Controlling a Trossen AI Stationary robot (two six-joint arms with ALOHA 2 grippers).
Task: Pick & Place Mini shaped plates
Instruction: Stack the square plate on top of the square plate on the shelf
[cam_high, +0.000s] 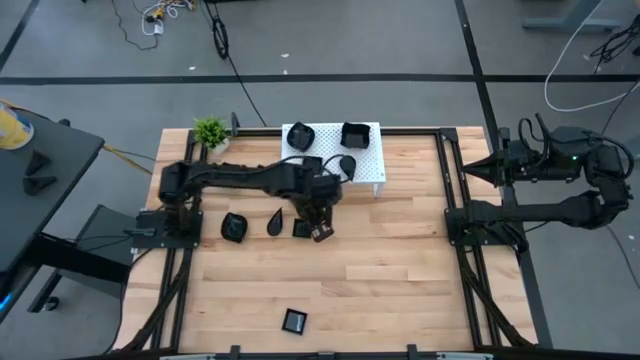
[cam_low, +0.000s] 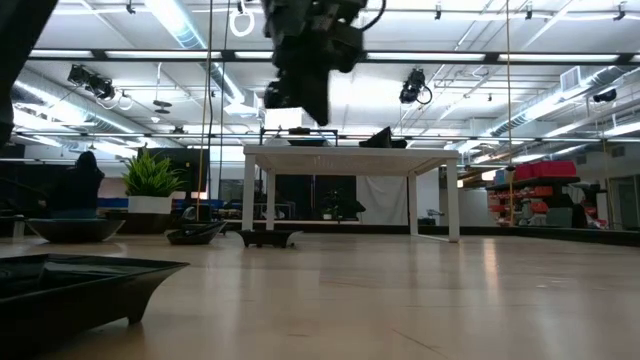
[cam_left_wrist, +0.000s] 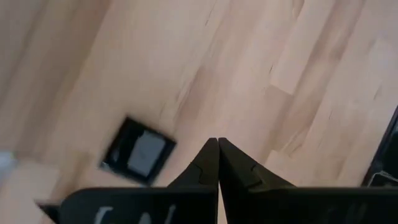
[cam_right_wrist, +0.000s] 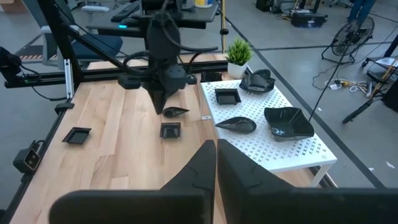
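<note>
4 mini shaped plates sit on the white perforated stand (cam_high: 365, 160) at upper centre of the high view: a wavy one (cam_high: 299, 134), a square one (cam_high: 355, 133), a teardrop one (cam_high: 346, 166), and a 4th that the right wrist view shows near its upper right (cam_right_wrist: 227, 96). Judging by that, the task looks partly done. More wait on the table (cam_high: 400, 270), among them a rounded plate (cam_high: 233, 228), a leaf (cam_high: 275, 220) and a square (cam_high: 301, 228) in a row left of centre, plus a lone square (cam_high: 294, 321) near the bottom edge. The left end effector (cam_high: 322, 232) hangs just right of that row, fingers pressed together, holding nothing. The right end effector (cam_right_wrist: 216, 149) is parked at far right, nearly closed and empty. The table is pale wood planking; a small green plant (cam_high: 210, 131) stands at its upper left, grey floor and cables around
</note>
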